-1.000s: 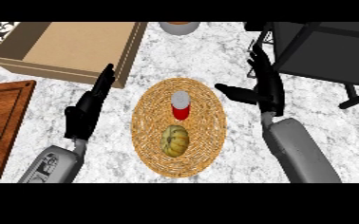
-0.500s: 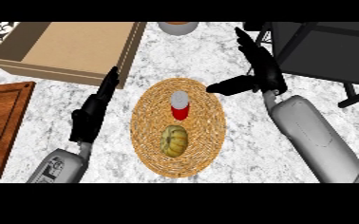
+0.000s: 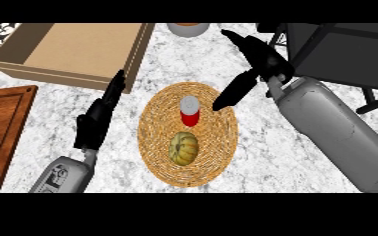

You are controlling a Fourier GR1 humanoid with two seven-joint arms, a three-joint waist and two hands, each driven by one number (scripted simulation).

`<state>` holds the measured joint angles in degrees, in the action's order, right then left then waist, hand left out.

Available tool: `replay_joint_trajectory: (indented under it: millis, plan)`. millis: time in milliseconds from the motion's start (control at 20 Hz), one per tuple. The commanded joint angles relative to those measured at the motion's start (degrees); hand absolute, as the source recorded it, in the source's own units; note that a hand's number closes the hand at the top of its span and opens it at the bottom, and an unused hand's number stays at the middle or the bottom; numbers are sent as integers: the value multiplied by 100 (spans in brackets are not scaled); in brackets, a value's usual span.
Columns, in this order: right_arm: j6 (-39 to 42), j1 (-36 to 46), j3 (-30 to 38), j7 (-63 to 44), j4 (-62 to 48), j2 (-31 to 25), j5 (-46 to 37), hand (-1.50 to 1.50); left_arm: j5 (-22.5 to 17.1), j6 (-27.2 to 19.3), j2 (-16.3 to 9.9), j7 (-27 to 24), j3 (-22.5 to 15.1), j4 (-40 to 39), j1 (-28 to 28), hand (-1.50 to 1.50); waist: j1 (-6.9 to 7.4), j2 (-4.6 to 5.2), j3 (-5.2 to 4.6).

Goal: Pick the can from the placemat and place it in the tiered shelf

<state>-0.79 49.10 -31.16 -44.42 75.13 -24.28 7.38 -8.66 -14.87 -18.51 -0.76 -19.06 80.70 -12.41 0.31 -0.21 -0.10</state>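
Note:
A red can [image 3: 190,111] with a silver top stands upright on the round woven placemat [image 3: 215,142], just above a yellow-green squash [image 3: 184,148]. My right hand [image 3: 260,62] hovers open to the right of the can; its thumb [image 3: 231,92] points down-left and ends close to the can, apart from it. The dark tiered shelf [image 3: 332,50] fills the upper right, right behind that hand. At the placemat's left my left hand [image 3: 97,121] rests open, fingers straight and pointing up.
A shallow tan box [image 3: 74,52] occupies the upper left. The corner of a wooden board [image 3: 13,115] shows at the left edge. A grey bowl [image 3: 188,28] sits at the top centre. White marble counter [image 3: 266,155] surrounds the placemat.
My right arm has swung left and up toward the can, the thumb now reaching over the placemat's edge. The left hand has hardly moved. The can stands where it was.

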Motion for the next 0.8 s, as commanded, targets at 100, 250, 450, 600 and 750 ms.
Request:
replay_joint_trajectory:
  millis: [100,250,450,600,750]
  plan:
    - [568,392,-126,-1322,422,252,-227,-150,-53,242,-10,10,303,-153,-112,0,-24,6,6]
    - [732,222,27,-1116,208,483,-547,-150,55,401,-77,-163,417,-96,129,0,-3,15,9]
    - [636,-207,76,-1518,957,674,-886,-150,171,472,66,-323,493,-115,247,0,-35,8,9]
    - [761,-226,262,-1670,1091,737,-1095,-150,363,297,173,296,380,450,202,0,-27,5,10]
    - [520,149,145,-1635,413,1357,-1640,-150,388,472,274,204,485,22,-94,0,-2,21,9]
